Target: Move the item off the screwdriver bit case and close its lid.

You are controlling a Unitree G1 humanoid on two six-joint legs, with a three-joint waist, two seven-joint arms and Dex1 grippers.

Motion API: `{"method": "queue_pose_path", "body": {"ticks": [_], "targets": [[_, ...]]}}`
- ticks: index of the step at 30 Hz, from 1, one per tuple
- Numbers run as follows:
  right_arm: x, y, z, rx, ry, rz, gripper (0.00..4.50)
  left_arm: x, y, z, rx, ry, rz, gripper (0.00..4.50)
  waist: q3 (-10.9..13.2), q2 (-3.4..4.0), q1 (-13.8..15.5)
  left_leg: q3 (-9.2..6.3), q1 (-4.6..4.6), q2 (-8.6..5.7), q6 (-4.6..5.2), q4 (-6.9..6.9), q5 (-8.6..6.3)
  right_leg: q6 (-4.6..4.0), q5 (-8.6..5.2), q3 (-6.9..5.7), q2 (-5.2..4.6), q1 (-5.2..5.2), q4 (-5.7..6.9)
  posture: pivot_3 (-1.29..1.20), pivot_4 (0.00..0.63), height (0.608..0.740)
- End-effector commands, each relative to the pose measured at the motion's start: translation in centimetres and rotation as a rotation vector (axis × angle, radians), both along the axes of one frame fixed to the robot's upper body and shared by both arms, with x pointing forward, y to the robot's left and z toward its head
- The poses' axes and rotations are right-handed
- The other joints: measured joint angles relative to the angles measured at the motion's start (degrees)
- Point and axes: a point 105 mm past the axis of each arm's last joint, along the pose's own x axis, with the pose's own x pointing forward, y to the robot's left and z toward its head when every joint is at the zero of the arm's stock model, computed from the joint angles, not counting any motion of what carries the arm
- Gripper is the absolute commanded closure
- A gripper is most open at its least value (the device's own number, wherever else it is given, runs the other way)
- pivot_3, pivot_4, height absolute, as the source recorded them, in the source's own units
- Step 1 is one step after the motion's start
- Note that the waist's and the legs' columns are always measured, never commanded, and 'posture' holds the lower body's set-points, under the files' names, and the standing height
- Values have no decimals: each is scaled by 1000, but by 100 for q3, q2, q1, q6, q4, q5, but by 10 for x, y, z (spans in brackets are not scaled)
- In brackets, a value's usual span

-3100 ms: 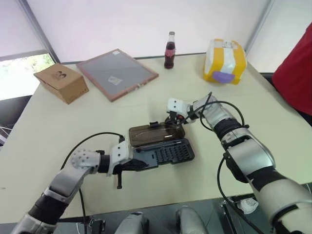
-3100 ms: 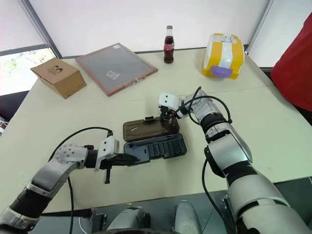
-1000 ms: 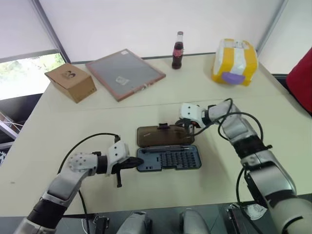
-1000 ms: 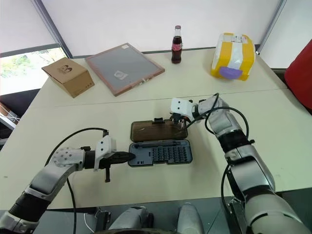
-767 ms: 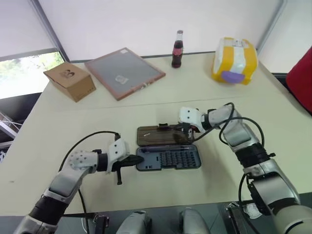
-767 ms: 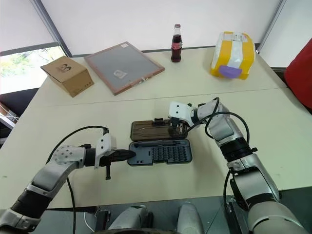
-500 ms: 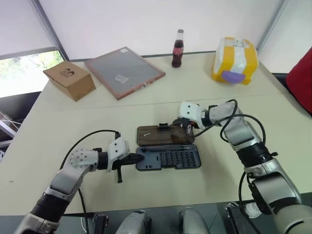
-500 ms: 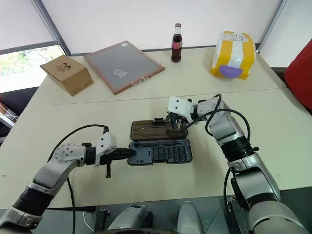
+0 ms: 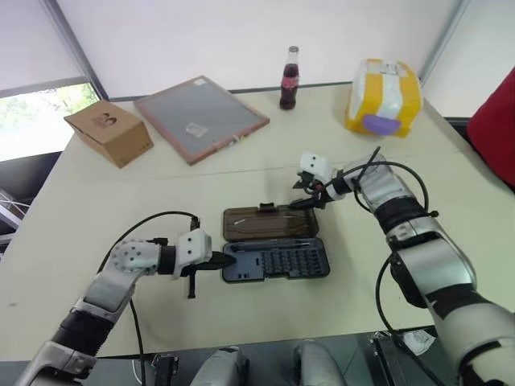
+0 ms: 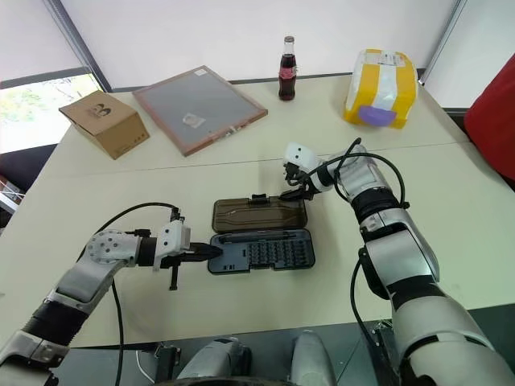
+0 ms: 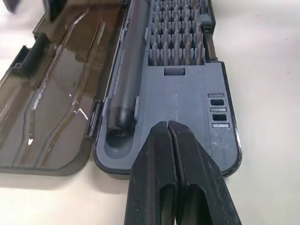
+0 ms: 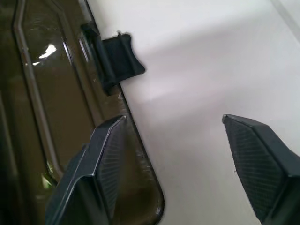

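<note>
Two halves: the screwdriver bit case [image 9: 275, 260] is being shown lying open on the table [image 9: 121, 185], with the lid [image 9: 265, 222] folded flat on the far side of the base.
Case position: it is being displayed near the middle of the table, between the two arms.
Case contents: rows of small bits and a dark screwdriver handle [image 11: 125, 75] are being held in the base.
Latch tab: a small black tab [image 12: 119, 60] is being shown on the far long edge of the lid.
Left gripper [image 11: 169, 133]: its fingers are being kept pressed together, with the tips lying over the left end of the base.
Right gripper [image 12: 176, 154]: its fingers are being held wide apart, clamped on nothing; one finger is being seen over the right far corner of the lid, the other over bare table.
Far items: a cardboard box [image 9: 109, 133], a pink-framed grey board [image 9: 201, 117], a cola bottle [image 9: 289, 68] and a yellow and white package [image 9: 383, 98] are being kept well apart from the case.
</note>
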Motion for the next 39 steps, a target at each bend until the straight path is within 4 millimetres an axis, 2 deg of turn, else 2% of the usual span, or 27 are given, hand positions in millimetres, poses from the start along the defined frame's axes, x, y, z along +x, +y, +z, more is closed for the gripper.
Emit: {"method": "queue_pose_path", "body": {"ticks": [1,6,8,10,13,14,17,20,22,24,26,29,32,34,39], "targets": [[1,6,4,-16,8,35,1158,-15,13,-39,126,128,28,4500,0,3,-19,0,0,0,0,0,0,0,0,0,0,0,0,0,150,740],[-1,7,-11,-51,51,25,1158,-20,14,-41,117,137,46,4500,-2,5,-32,0,6,1,0,-3,0,0,0,1,1,0,5,0,150,740],[-7,7,-22,-62,106,29,1779,-21,14,-41,114,138,56,4500,-7,9,-38,-1,8,1,0,-5,0,0,0,2,1,1,6,0,150,740],[-13,6,-30,-68,153,39,2627,-20,14,-40,111,136,65,4500,-14,11,-45,-1,11,3,0,-12,0,0,0,2,2,0,6,0,150,740],[-20,4,-45,-103,197,55,4202,-19,13,-39,104,131,77,4500,-37,11,-47,0,19,4,-1,-18,0,0,0,2,3,5,6,0,150,740],[-23,3,-49,-118,203,63,4462,-18,13,-39,103,130,79,4500,-54,4,-46,0,20,4,-1,-19,0,0,0,2,3,6,6,0,150,740],[-27,2,-62,-154,186,94,4462,-17,12,-38,99,127,89,4500,-94,-16,-35,-5,32,9,-2,-33,0,0,0,0,8,11,6,0,150,740],[-16,3,-61,-203,20,122,4462,-18,13,-38,96,132,101,4500,-135,-34,-35,-5,53,9,-2,-46,0,-1,-1,1,10,24,3,0,150,740],[0,7,-42,-228,-168,135,4462,-20,13,-39,92,142,105,4500,-143,-41,-55,1,112,14,-2,-63,-2,-2,-1,2,19,50,-4,0,150,740],[13,12,-15,-212,-331,138,4462,-21,12,-39,89,148,106,4500,-142,-44,-70,6,126,18,5,-63,-6,-1,-2,5,24,87,-13,0,150,740],[17,14,10,-190,-460,156,4462,-21,10,-39,84,151,104,4500,-132,-42,-55,9,125,18,18,-59,-13,-2,-2,8,29,88,-13,0,150,740],[6,13,34,-159,-592,188,4462,-20,7,-38,76,154,97,4500,-77,-9,15,7,108,18,6,-42,-3,-7,1,10,33,75,3,0,150,740],[-22,18,47,-95,-651,194,4462,-19,6,-38,77,157,81,4500,-70,1,45,-3,61,18,-32,-45,19,-7,1,11,27,30,12,0,150,740],[-38,22,51,-74,-678,185,4462,-18,5,-37,78,156,73,4500,-70,0,35,-9,4,19,-41,-37,24,-6,2,8,27,-23,17,0,150,740],[-64,27,52,-75,-730,171,4462,-16,3,-33,54,167,76,4500,-59,-16,11,-4,-1,19,-41,-49,24,-6,2,6,23,-33,8,0,150,740]]}}
